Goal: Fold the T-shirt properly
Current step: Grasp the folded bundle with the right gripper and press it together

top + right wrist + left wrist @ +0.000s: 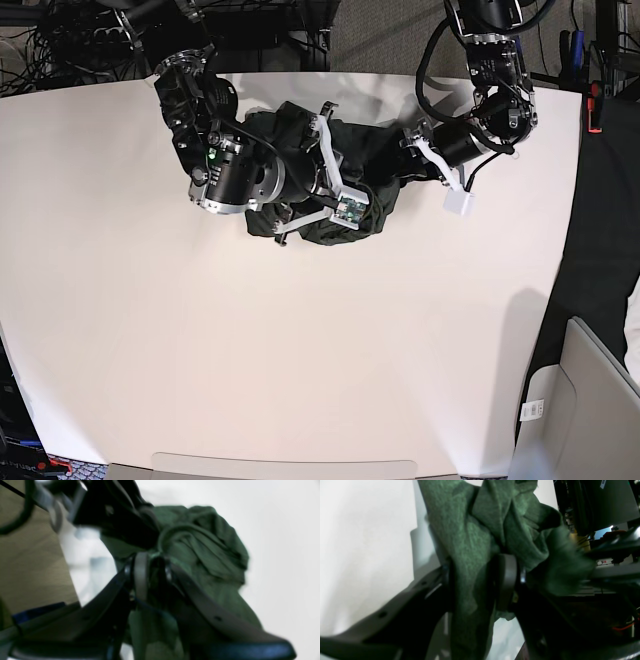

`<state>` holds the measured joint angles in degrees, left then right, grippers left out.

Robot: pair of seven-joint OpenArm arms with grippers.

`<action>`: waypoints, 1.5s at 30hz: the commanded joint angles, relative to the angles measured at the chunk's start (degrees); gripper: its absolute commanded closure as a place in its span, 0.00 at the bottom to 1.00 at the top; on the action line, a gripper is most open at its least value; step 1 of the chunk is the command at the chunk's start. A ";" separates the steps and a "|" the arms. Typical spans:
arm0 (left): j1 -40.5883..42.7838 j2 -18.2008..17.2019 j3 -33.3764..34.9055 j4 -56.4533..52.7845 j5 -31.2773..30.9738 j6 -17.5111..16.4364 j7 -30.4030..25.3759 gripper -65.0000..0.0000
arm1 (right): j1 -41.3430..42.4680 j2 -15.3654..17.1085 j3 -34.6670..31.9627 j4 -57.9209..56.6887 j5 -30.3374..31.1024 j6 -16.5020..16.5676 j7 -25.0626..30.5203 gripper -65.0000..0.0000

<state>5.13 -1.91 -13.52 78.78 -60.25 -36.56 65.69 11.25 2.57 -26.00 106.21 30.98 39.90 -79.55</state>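
Where the white counter (pixel 300 350) spreads across nearly the whole base view, its far middle part carries the T-shirt (pixel 375 150), a dark olive-green knit lying as a crumpled heap and not laid flat. Both arms reach into that heap from opposite sides: the right arm (pixel 200 130), on the left of the base view, bends down from the far edge and lies across the near part of the bundle, while the left arm (pixel 495 90), on the right of that view, comes in from the far right corner. In the right wrist view the right gripper (pixel 153 576) has its jaws drawn narrow with a fold of the green fabric pinched between them, more cloth bunched in ridges just beyond the tips and hanging below them; that view is blurred, so finer detail of the grip cannot be made out. In the left wrist view the left gripper (pixel 480 582) has its jaws standing partly apart and closed on a thick gathered band of the same shirt, which passes between the two pads and drapes down below them, with twisted folds rising above. A small white box-shaped part (pixel 459 202) hangs off the left arm just above the counter, beside the shirt's right edge.
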 commanded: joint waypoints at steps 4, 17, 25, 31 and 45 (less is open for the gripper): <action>1.95 0.55 0.46 -1.03 1.04 2.14 4.07 0.65 | 2.60 -2.70 0.20 -1.64 3.00 0.10 0.91 0.89; 2.39 -0.59 0.46 -1.03 0.86 2.14 3.89 0.65 | 4.01 -1.03 3.36 -1.55 4.14 0.10 0.91 0.55; 2.04 -0.68 0.46 -1.03 1.04 2.14 3.89 0.65 | 2.42 3.63 2.75 1.70 5.98 0.10 0.82 0.44; 1.95 -0.77 0.46 -1.03 1.04 2.14 3.89 0.65 | 1.99 4.60 1.60 -0.59 5.90 0.10 0.82 0.44; 1.86 -0.77 0.55 -1.03 1.04 2.14 3.89 0.65 | 5.24 4.07 -6.66 -10.43 5.81 0.10 7.77 0.61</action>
<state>5.85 -2.87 -13.28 78.78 -61.56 -37.10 65.54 15.14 7.09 -32.88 94.91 35.99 39.88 -73.03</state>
